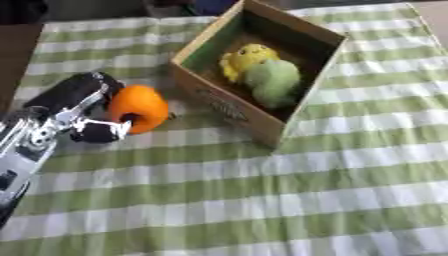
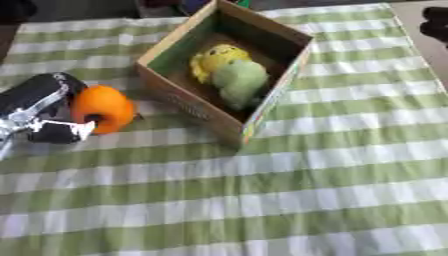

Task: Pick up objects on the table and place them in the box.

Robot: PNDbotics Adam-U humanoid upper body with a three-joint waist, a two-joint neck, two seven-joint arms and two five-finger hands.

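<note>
Left hand (image 1: pixel 83 112) curled around orange object (image 1: pixel 140 107), left of frame; next, lifting into box (image 1: pixel 229 107).

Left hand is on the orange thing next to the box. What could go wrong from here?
1. The left hand wraps the orange object from one side only; it might slip on lift.
2. The box wall stands right beside it, so a low carry may clip the rim.
3. The yellow toy and green toy already fill much of the floor.
</note>
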